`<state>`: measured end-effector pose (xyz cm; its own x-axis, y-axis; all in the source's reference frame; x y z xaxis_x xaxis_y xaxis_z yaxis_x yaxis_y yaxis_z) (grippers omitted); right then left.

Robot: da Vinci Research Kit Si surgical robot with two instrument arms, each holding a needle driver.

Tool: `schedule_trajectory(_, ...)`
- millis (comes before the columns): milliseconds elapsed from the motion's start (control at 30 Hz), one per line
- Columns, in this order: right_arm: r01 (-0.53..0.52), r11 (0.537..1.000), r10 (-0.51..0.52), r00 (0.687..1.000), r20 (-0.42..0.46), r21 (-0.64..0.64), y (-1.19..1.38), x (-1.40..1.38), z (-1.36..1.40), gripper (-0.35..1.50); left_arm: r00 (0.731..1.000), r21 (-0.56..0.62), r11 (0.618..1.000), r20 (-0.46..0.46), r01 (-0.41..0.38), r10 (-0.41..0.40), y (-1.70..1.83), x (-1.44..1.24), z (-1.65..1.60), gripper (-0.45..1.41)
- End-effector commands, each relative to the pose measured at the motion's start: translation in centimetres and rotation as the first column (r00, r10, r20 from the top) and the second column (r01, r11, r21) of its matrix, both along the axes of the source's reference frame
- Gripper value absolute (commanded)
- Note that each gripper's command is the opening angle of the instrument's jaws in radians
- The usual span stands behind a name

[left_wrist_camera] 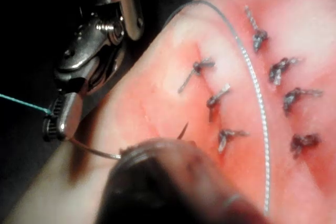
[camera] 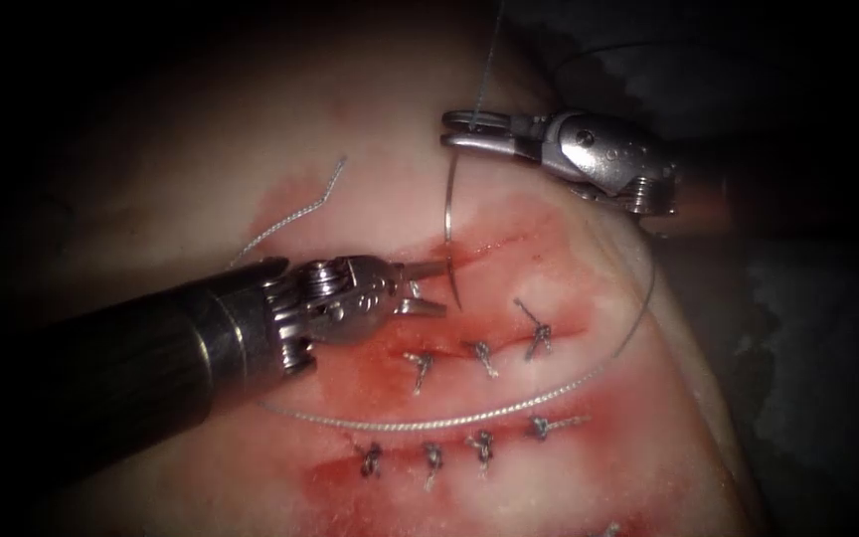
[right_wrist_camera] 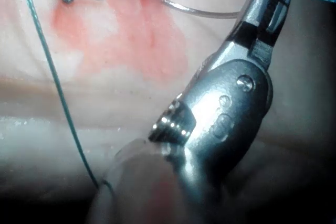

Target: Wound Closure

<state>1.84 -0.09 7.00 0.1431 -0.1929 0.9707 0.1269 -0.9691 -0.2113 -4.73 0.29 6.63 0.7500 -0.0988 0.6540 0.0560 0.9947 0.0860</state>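
- Above the cut, the right claw (camera: 464, 129) is clamped on the needle (camera: 446, 214) at its thread end; the needle curves down from there, its point over the red fluid (camera: 509, 249) beside the left claw (camera: 428, 286). I cannot tell whether the point is in the tissue (camera: 350, 129).
- The left claw stands narrowly parted at the left of the cut, beside the needle's point, holding nothing that I can make out.
- To my mind, good work here means a firm hold near the needle's tail, the curve kept square to the cut, and the left claw kept off the point.
- The thread (camera: 429, 420) runs from the right claw's grip, sweeps round the right side and lies across the tissue between two rows of knots (camera: 484, 356); it could snag on them.
- A cut end (camera: 295, 214) lies left of the cut, apart from both claws.
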Motion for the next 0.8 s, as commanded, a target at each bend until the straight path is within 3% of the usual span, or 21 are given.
schedule_trajectory(33, 0.0, 1.0, 0.0, 1.0, -0.01, 0.011, 0.04, 0.09, 0.03, -0.35, 1.0, -0.008, 1.0, 0.01, 0.005, -0.005, 0.13, -0.06, -0.01, 0.31)
schedule_trajectory(267, 0.004, 0.998, -0.002, 1.0, -0.027, 0.062, 0.06, 0.09, 0.06, -0.35, 0.999, -0.035, 0.999, 0.028, 0.026, -0.025, 0.2, -0.04, -0.06, 0.41)
schedule_trajectory(567, 0.017, 0.994, -0.014, 1.0, -0.024, 0.106, 0.08, 0.06, 0.08, -0.35, 0.999, -0.056, 0.997, 0.016, 0.048, -0.047, 0.37, 0.11, -0.14, 0.26)
schedule_trajectory(800, -0.002, 0.988, 0.005, 1.0, -0.018, 0.156, 0.09, 0.01, 0.09, -0.35, 0.998, -0.068, 0.996, 0.009, 0.058, -0.057, 0.5, 0.27, -0.15, 0.26)
